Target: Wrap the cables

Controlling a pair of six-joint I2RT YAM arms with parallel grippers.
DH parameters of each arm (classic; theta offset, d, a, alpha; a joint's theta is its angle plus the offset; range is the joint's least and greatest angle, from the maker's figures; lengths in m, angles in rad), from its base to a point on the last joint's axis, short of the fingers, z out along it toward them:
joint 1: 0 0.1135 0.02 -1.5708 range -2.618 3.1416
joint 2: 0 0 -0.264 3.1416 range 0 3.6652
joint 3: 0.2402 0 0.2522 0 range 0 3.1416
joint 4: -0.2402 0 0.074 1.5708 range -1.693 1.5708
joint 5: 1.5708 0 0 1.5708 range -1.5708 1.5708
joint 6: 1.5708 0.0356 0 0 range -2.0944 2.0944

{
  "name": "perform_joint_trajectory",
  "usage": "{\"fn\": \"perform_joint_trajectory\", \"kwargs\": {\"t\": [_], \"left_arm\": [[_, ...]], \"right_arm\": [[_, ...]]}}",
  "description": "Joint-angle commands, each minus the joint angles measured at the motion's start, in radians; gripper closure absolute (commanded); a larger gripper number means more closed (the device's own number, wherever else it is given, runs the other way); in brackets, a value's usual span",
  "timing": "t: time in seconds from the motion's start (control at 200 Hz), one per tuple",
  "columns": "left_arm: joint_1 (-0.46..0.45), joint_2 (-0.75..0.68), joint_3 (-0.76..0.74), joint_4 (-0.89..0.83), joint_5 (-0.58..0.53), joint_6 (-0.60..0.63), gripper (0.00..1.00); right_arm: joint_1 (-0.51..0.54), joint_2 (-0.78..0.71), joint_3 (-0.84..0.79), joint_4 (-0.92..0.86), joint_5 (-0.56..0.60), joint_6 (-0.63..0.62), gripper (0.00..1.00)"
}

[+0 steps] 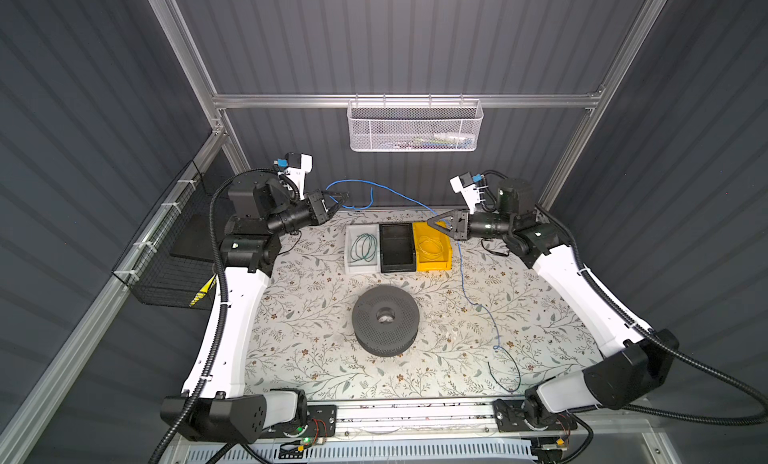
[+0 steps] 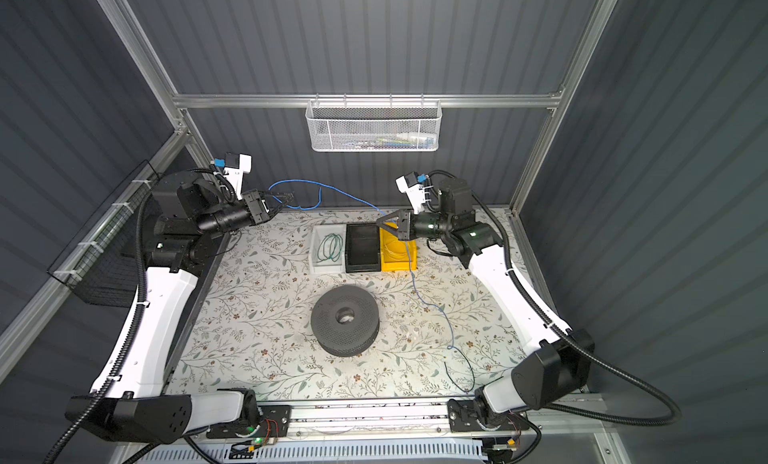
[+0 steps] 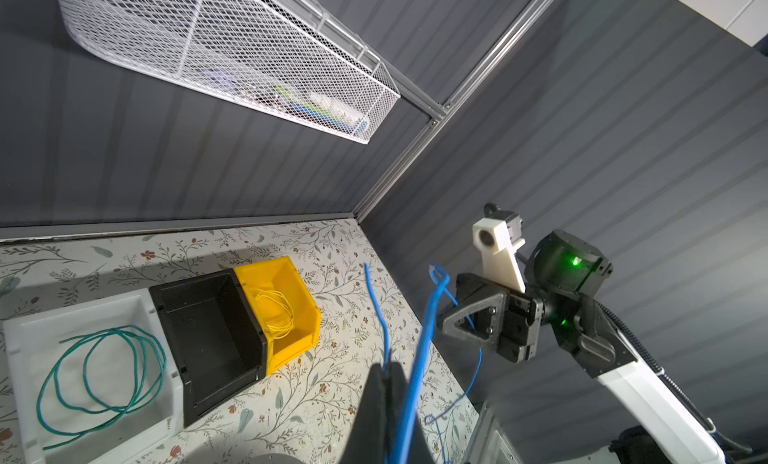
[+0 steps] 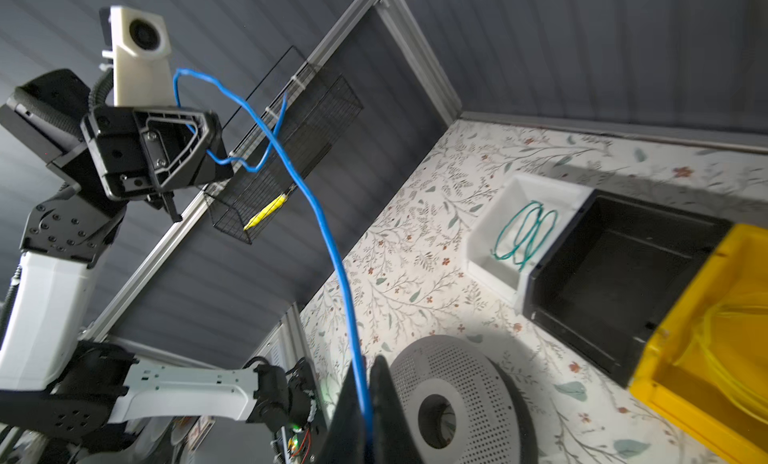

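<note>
The thin bright-blue wire is held off the floral-patterned surface at two places. Its back span is stretched roughly left to right between the left end effector and the right end effector, higher at the left and lower at the right. A small loop and a short free end are seen hanging just beside the left end effector. From the right end effector the wire is dropped to the surface and led toward the front, where a loose loop is laid near the right arm's base.

Both end effectors are clenched on the wire. In the left wrist view it is seen pinched between the dark fingers, and in the right wrist view it is seen running down into the closed fingers.

Below the back span, three open bins are set side by side, touching:
- a white plastic bin with a coiled green wire
- a black plastic bin
- a yellow plastic bin with a thin yellow wire

The dropping wire is passed just beside the yellow bin's right wall. A dark grey perforated round spool is laid mid-surface, well apart from the trailing wire. A white mesh basket is hung on the back rail.

The front loop is shown in both top views only, and the pinch at the fingers is made out only in the wrist views.
</note>
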Motion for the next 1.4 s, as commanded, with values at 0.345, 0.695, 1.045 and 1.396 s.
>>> {"fn": "perform_joint_trajectory", "kwargs": {"t": [0.345,0.695,1.045,1.396], "left_arm": [[-0.138,0.116,0.156,-0.624,-0.531,0.469,1.00],[-0.471,0.290,0.208,-0.822,-1.205,0.532,1.00],[-0.471,0.090,0.122,-0.533,-1.034,0.490,0.01],[-0.471,-0.166,-0.231,-0.204,-0.816,0.151,0.02]], "right_arm": [[-0.151,0.006,0.208,-0.075,0.374,-0.056,1.00],[-0.163,-0.032,0.176,-0.035,0.292,-0.038,1.00],[-0.139,-0.050,0.109,0.007,0.294,0.080,1.00],[-0.152,-0.126,-0.008,0.104,0.319,0.258,1.00]]}}
